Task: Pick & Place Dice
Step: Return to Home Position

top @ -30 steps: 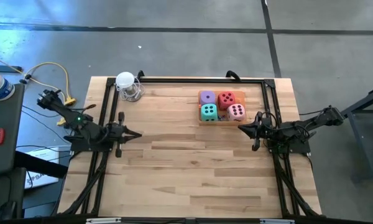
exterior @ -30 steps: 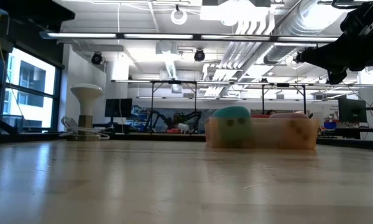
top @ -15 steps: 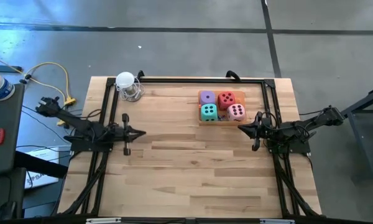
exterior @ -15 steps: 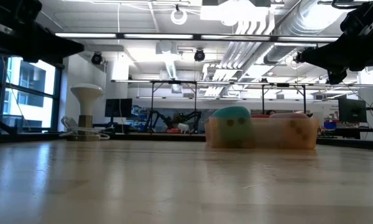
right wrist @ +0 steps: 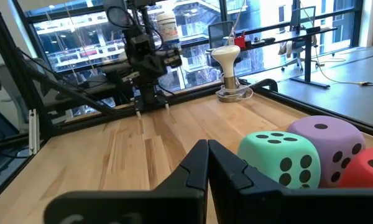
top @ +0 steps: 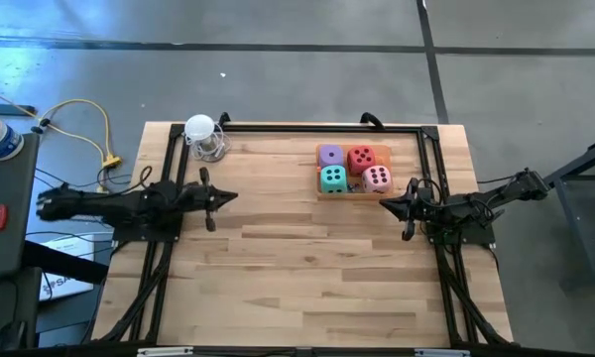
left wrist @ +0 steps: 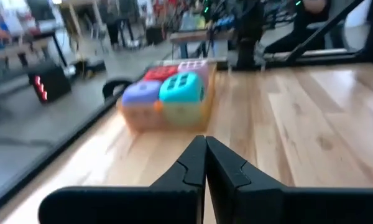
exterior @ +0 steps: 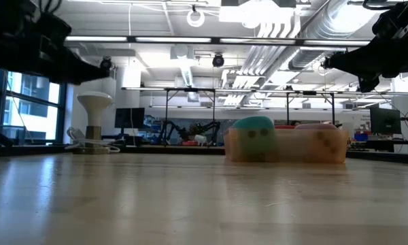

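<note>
Four soft pipped dice [top: 332, 178], teal, purple, red, pink, sit packed in orange plastic bin [top: 355, 195] upper centre-right, just up-left of right gripper [top: 386, 205], well apart from left gripper [top: 226, 196]; both grippers' fingers pressed together, empty.

dice [top: 333, 178] teal, purple, red, pink; dark-pipped

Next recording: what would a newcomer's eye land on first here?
Four bright dice packed in the orange bin, toward the top right of the table in the high view: teal die, purple die, red die and pink die. The left gripper and right gripper hang shut and empty over the wood, the right one close beside the bin.
</note>
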You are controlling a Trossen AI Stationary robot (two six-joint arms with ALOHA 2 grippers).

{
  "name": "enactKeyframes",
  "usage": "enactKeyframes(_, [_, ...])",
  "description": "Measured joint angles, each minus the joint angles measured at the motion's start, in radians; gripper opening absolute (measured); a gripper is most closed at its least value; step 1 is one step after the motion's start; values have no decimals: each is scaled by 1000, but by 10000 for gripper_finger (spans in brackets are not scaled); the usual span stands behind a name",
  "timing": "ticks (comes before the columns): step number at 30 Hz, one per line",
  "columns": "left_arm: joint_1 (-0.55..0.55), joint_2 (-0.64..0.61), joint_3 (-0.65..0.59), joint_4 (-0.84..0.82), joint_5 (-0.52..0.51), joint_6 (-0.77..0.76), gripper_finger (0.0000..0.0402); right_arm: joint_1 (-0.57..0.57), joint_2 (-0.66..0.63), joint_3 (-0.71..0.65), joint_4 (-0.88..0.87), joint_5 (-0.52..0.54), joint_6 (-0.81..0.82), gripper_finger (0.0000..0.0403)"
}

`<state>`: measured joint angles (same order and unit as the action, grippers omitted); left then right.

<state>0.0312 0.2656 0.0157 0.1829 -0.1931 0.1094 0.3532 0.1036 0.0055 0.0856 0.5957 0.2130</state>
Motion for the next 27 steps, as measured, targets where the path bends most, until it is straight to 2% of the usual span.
enactKeyframes(5, [147,7,0,-84,163,-71,0,0,0,0,0,0,0,1])
enactKeyframes(10, [216,6,-1,-101,314,-138,0,0,0,0,0,0,0,1])
enactKeyframes(21, [212,-10,-2,-119,298,-186,0,0,0,0,0,0,0,1])
enactKeyframes(27, [180,-118,-2,-168,323,-150,0,0,0,0,0,0,0,1])
